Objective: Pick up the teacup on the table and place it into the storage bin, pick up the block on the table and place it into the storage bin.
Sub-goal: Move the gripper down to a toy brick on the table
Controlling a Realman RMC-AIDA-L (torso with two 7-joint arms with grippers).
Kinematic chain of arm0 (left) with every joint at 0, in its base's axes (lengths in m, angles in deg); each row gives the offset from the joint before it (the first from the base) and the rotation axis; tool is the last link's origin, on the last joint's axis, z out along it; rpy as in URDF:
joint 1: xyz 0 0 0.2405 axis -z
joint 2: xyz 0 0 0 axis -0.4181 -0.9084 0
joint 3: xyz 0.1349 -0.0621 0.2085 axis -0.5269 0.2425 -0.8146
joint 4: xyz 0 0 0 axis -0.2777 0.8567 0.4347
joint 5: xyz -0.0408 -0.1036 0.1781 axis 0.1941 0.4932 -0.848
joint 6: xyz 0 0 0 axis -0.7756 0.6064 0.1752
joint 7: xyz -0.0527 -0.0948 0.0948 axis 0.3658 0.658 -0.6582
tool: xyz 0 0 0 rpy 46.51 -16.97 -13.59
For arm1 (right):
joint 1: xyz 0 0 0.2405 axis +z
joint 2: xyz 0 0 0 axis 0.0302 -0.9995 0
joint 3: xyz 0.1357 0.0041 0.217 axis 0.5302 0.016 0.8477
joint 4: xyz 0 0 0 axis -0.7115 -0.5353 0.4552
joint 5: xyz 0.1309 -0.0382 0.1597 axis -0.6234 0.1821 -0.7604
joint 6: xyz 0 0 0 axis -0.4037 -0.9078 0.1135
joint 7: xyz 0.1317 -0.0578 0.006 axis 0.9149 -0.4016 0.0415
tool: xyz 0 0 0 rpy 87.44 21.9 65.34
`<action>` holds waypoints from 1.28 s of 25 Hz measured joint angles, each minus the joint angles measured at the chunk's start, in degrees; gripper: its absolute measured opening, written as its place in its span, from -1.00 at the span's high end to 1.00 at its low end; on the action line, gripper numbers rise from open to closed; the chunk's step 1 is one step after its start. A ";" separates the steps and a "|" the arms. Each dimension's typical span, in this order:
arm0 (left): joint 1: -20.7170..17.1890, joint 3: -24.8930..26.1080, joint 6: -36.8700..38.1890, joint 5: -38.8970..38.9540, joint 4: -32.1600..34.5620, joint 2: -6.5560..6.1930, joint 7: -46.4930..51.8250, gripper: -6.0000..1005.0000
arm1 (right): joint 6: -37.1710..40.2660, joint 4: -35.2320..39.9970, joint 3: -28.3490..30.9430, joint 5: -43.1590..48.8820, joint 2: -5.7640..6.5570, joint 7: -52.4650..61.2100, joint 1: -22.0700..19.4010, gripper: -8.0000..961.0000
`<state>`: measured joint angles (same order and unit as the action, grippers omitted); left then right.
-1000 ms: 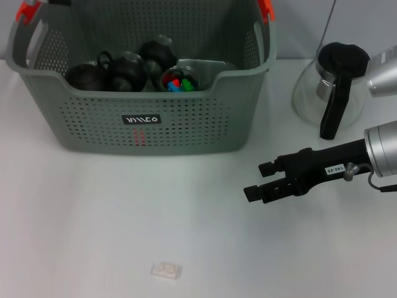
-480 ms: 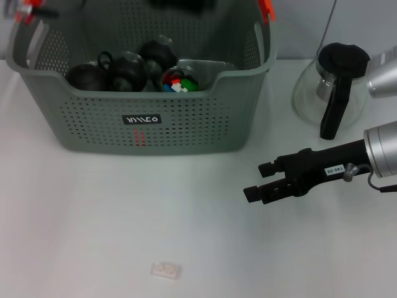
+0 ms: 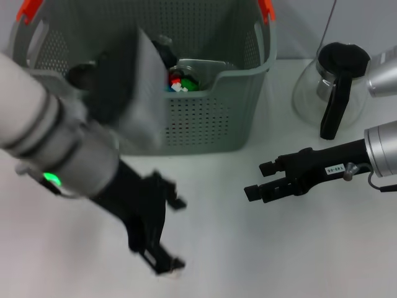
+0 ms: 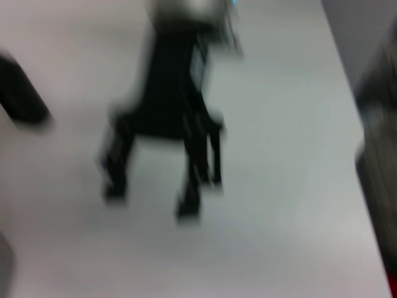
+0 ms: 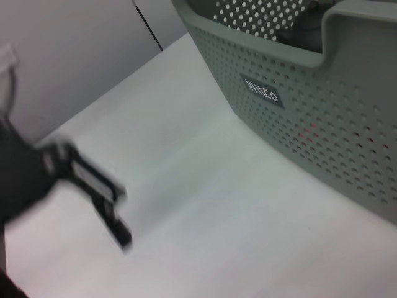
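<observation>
The grey-green storage bin [image 3: 211, 118] stands at the back left, with coloured blocks [image 3: 177, 82] in a metal bowl inside; it also shows in the right wrist view [image 5: 298, 112]. My left arm crosses in front of the bin. My left gripper [image 3: 172, 234] is open low over the front of the table, blurred by motion. It also shows in the right wrist view [image 5: 93, 186]. The small pale block on the table is hidden behind its lower finger. My right gripper [image 3: 257, 180] is open and empty at the right. No teacup shows on the table.
A glass jug with a black handle [image 3: 332, 87] stands at the back right, behind my right arm. The left wrist view is blurred and shows a black gripper [image 4: 167, 155] over the white table [image 3: 248, 261].
My left arm has swung down from above the bin to the table's front, covering the bin's left half and the pale block. The right arm has not moved.
</observation>
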<state>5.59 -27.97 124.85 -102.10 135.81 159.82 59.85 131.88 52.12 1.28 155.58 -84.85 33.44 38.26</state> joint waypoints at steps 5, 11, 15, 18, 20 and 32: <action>0.22 -10.80 -5.23 -7.54 -5.95 0.19 -0.09 -0.86 | 0.09 0.00 -0.01 0.02 -0.03 0.07 -0.07 -0.93; 1.18 -18.69 -11.21 -12.55 -10.78 0.34 0.37 -0.85 | 0.05 -0.22 -0.01 0.05 -0.21 0.12 -0.49 -0.93; 1.82 -21.39 -14.55 -14.32 -12.56 0.43 2.30 -0.84 | -0.01 -0.54 0.08 0.05 -0.21 0.14 -0.60 -0.93; 2.43 -23.09 -16.10 -15.10 -14.19 0.44 3.01 -0.84 | -0.04 -0.60 0.10 0.05 -0.17 0.15 -0.62 -0.93; 2.46 -23.21 -16.15 -15.11 -14.34 0.44 3.02 -0.83 | -0.05 -0.61 0.27 0.05 -0.17 0.15 -0.62 -0.93; 2.57 -25.70 -17.50 -15.19 -15.65 0.44 4.75 -0.16 | -0.49 -0.62 0.27 0.05 -0.18 0.04 -0.54 -0.93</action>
<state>8.16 -53.67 107.35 -117.29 120.16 160.26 64.60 131.39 51.50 1.54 155.63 -85.03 33.48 37.73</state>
